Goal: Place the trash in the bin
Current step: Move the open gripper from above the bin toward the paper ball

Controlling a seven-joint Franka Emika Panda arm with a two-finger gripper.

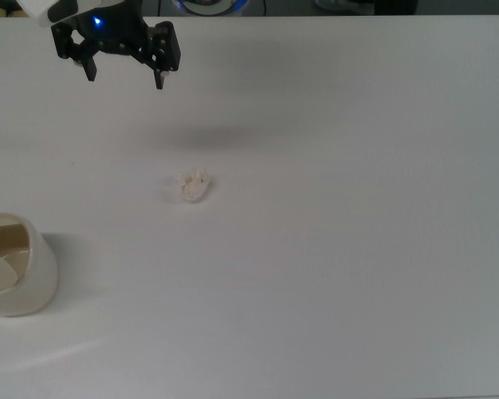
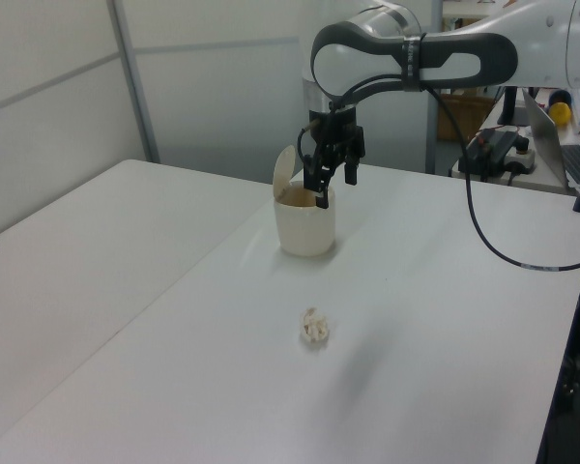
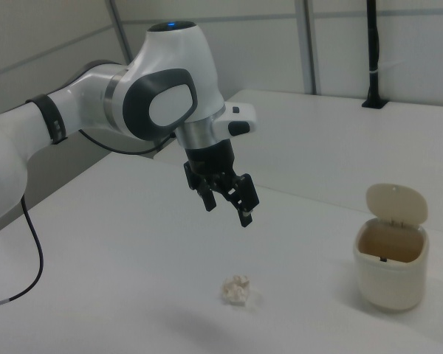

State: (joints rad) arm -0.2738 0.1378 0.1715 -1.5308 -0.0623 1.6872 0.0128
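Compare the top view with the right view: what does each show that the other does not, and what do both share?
Only the top view shows, at its upper edge, something blue beyond the table.

Only the right view shows the arm itself, the whole bin with its flap standing upright, a wall and a black post behind the table.

Both show the open, empty gripper raised above the table, and the trash lying on the table apart from the bin.
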